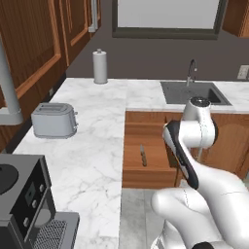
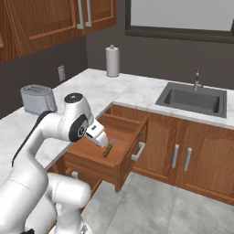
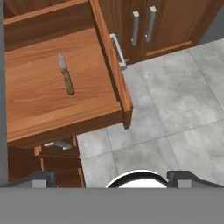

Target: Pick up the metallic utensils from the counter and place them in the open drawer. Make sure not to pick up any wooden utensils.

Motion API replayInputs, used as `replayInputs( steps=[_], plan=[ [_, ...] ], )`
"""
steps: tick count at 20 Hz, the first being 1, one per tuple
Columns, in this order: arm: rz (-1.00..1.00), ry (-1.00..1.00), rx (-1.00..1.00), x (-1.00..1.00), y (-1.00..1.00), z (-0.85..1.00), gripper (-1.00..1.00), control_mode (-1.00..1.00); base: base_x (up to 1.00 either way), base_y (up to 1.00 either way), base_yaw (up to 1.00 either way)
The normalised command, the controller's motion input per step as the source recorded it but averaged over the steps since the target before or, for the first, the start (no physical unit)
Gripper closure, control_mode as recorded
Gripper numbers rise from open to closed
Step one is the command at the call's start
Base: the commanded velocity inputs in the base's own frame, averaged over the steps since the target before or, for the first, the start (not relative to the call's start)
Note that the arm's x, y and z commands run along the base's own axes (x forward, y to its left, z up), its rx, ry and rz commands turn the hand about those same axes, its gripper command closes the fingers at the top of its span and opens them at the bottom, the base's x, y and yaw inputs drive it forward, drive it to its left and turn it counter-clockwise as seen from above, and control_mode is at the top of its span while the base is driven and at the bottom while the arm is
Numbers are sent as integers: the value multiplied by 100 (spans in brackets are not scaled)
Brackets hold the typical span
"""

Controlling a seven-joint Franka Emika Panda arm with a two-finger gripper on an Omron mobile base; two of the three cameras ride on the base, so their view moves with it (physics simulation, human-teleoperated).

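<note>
Already one metallic utensil, the knife [image 3: 65, 79] with the dark brown handle, lies flat on the wood-grain bottom of the open drawer [image 3: 100, 48], roughly in the middle, touching no wall. I read that as one piece delivered. My pincer [image 3: 112, 175] is released, jaws spread wide and grasping nothing; its dark tips sit at about 6 o'clock in the hand view, with the knife up at 11 o'clock. I hold the hand above and outside the drawer's front edge, over the grey floor tiles [image 3: 175, 100], which I judge keeps it free of the low sides. From the left base view, the knife [image 1: 143, 155] rests at about 3 o'clock from the marble desk [image 1: 92, 146]. I cannot see the all-grey spoon anywhere, so my guess is it waits on another desk.
</note>
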Motion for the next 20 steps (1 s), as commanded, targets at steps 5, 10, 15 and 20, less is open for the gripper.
replayInputs(
  steps=[5,10,15,20],
  plan=[
    [0,0,0,0,0,0,-100,100,-83,-14,-33],
    [0,0,0,0,0,0,-100,100,-43,-50,-43],
    [0,0,0,0,0,0,-100,100,26,-98,-55],
    [0,0,0,0,0,0,-100,100,18,-90,-65]
  ],
)
